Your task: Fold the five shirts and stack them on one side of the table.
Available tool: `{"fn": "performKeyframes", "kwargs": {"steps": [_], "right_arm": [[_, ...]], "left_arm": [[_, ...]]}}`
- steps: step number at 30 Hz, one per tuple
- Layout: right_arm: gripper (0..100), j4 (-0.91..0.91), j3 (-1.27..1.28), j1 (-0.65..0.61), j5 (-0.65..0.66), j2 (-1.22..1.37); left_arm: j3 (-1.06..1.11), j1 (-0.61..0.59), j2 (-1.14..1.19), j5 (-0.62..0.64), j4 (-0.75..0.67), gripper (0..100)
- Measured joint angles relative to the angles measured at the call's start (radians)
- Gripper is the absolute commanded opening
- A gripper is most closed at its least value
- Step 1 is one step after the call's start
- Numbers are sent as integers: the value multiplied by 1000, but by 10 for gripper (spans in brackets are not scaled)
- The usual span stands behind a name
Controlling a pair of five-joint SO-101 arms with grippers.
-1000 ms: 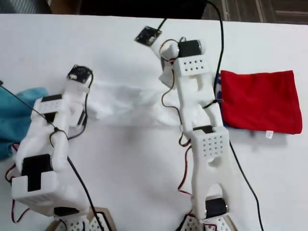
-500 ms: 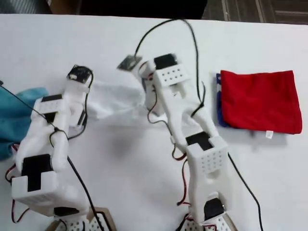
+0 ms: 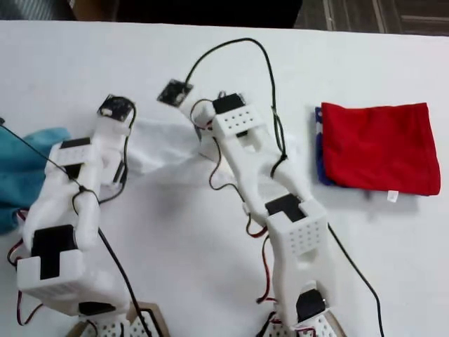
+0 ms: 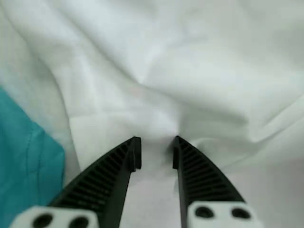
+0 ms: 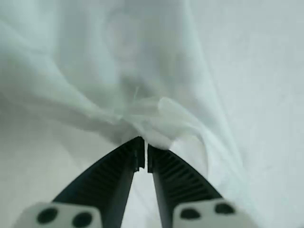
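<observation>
The white shirt [image 3: 165,144] lies rumpled on the middle of the bench [image 3: 393,267], only partly folded, with both arms on it. To one side a folded red shirt [image 3: 379,147] rests on what looks like a folded blue shirt [image 3: 318,151], though only an edge of it peeks out. A teal shirt [image 3: 24,168] sits crumpled at the opposite edge. By my judgement two shirts are stacked, the white one is in hand, and at least the teal one still waits.

The right hand [image 5: 144,154] has its jaws almost together, clamped on a raised fold of the white shirt, and its arm leans across over the shirt's middle. The left hand [image 4: 155,152] is at the shirt's end nearest the teal one. Its jaws are a little apart, with creases gathering between them, so it seems to pinch the cloth.
</observation>
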Motion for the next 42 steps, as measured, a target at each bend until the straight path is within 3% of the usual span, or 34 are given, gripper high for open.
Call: {"fn": "performKeyframes", "kwargs": {"steps": [7,18,29,42], "right_arm": [[22,-101,0,78,0,-5],[22,91,60,229,-5,-184],[22,-103,440,284,-5,-189],[22,-106,494,420,55,-368]], "left_arm": [[0,0,0,0,0,133],[0,0,0,0,0,133],[0,0,0,0,0,134],[0,0,0,0,0,134]]}}
